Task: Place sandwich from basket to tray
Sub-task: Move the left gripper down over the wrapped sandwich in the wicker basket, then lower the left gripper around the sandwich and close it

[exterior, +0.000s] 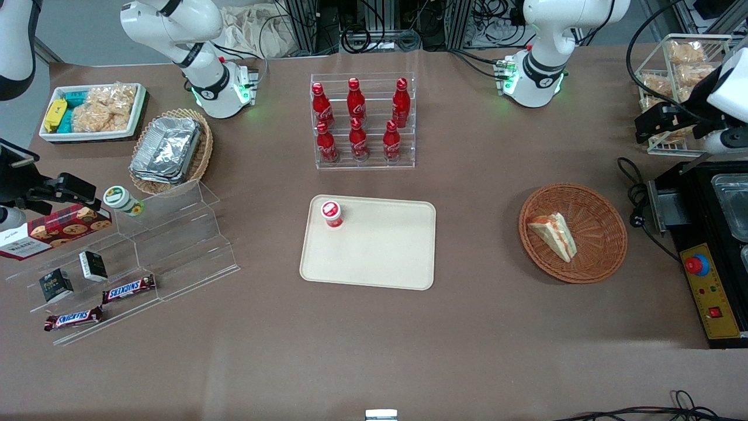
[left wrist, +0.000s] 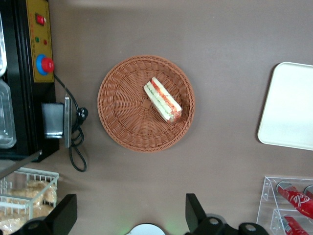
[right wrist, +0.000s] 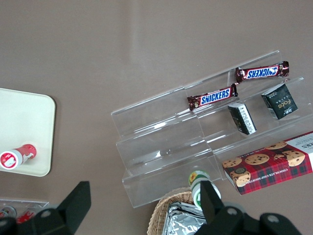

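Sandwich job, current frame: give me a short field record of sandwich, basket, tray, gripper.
sandwich: wedge lying in the basket, not on the tray
basket: round reddish-brown wicker, toward the working arm's end of the table
tray: cream rectangle mid-table, nearer the front camera than the bottle rack
tray contents: one red-capped cup near a corner
gripper: open, hangs high above the table beside the basket, holds nothing
task state: pick not yet begun
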You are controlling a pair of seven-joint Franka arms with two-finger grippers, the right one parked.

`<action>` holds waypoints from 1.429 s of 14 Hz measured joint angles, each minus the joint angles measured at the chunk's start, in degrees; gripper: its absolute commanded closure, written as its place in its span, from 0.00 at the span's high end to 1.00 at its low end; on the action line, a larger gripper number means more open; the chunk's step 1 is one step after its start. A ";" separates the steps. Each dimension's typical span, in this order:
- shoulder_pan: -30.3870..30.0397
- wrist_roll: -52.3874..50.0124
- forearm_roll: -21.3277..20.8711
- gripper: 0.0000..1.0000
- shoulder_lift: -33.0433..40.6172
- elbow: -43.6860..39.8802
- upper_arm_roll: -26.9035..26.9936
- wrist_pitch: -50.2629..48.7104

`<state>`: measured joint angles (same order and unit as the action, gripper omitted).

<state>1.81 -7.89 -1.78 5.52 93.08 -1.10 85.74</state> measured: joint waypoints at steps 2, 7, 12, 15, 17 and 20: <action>0.00 -6.70 0.00 1.00 -1.88 0.98 0.02 0.67; 0.19 -22.95 0.00 1.00 -11.56 4.36 -0.34 10.53; 0.62 -34.65 0.00 1.00 -18.77 14.79 -0.59 28.84; 1.13 -37.56 0.00 1.00 -22.28 19.41 -0.68 37.14; 1.74 -37.94 0.00 1.00 -24.06 21.46 -0.73 39.93; 3.38 -38.44 -0.14 1.00 -25.20 24.45 -0.74 43.56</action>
<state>5.19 -46.34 -1.92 -19.68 117.53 -1.84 129.30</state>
